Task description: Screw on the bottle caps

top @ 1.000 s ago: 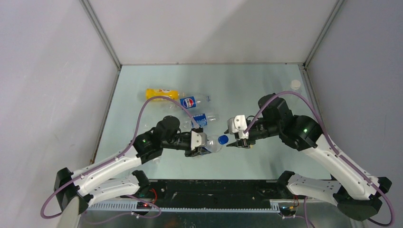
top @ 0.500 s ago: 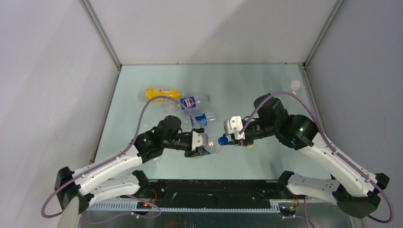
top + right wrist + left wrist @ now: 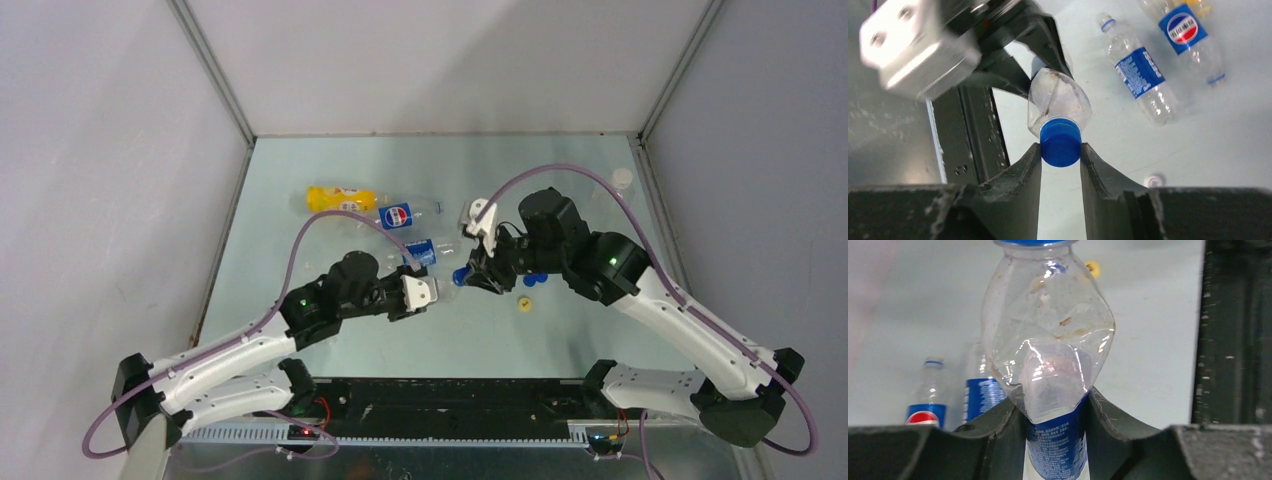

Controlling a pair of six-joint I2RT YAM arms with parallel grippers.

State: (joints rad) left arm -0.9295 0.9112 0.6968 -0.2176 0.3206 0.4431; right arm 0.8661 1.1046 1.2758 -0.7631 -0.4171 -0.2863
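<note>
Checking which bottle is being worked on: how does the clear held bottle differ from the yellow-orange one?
The clear bottle is see-through and dented; the yellow-orange bottle is opaque. The clear bottle is clamped in the left end effector, its blue cap pinched by the right end effector; the yellow-orange bottle lies untouched on the table. Both are plastic.

Pepsi logo (image 3: pixel 1182 28) on clear bottle (image 3: pixel 1206 59)
</note>
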